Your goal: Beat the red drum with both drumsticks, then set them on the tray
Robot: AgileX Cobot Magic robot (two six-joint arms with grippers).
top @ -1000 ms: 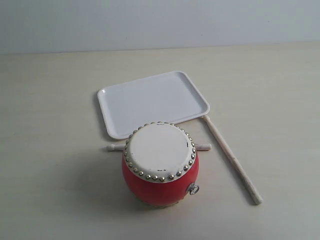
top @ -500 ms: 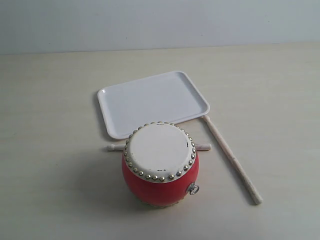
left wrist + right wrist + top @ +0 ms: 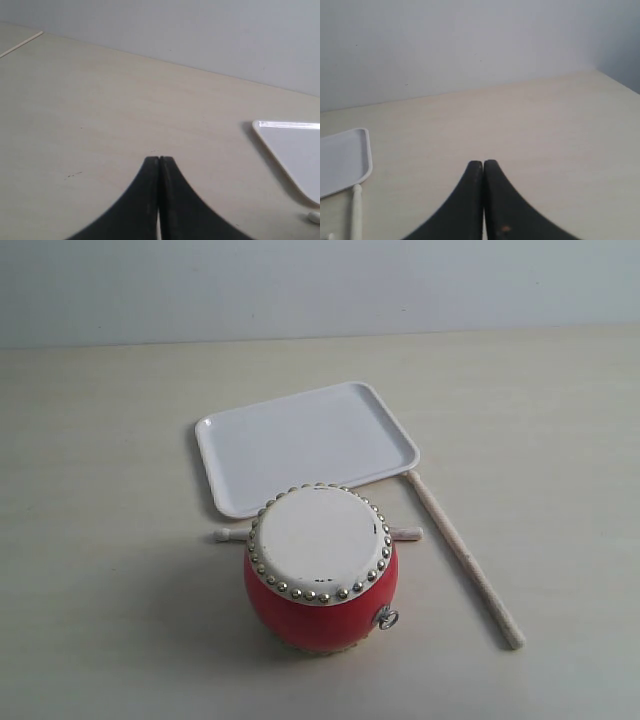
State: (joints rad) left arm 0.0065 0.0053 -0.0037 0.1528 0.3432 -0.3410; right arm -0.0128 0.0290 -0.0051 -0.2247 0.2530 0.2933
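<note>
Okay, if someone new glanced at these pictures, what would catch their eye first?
The red drum stands out first, upright at the front middle of the table, with a white tray lying just behind it. One drumstick lies slanted to the drum's right; the other drumstick lies behind the drum, only its ends showing. Both the left tool and the right tool are shut, holding nothing.

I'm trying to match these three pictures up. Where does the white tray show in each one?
Exterior view: the tray lies mid-picture, just behind the red drum.
Left wrist view: one tray corner shows at the picture's edge, beyond the shut left gripper.
Right wrist view: one tray corner at the edge, a drumstick end beside it.
Shared landmark: the line where the table meets the grey wall.
</note>
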